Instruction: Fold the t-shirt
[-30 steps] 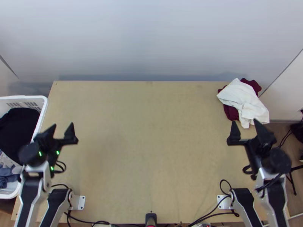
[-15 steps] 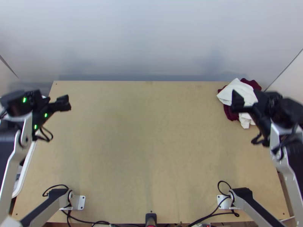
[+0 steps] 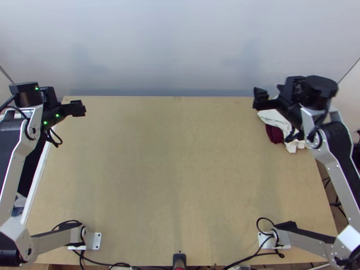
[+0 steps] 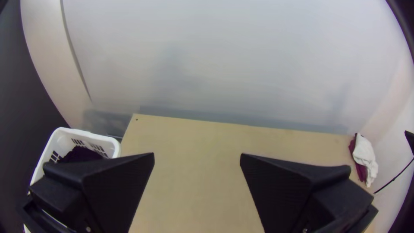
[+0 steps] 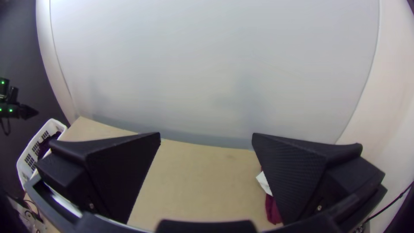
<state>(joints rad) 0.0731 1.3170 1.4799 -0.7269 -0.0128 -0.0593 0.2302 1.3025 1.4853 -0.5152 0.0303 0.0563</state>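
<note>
Can't make out any readable text, label, brand, number or sign in the top view, nor in the left wrist view or the right wrist view.

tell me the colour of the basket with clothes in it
White; the basket shows best in left wrist view.

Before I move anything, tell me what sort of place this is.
Likely a robot laundry workstation: left arm and right arm at a table, a basket of dark cloth, white cloth and maroon cloth heaped at one corner.
</note>
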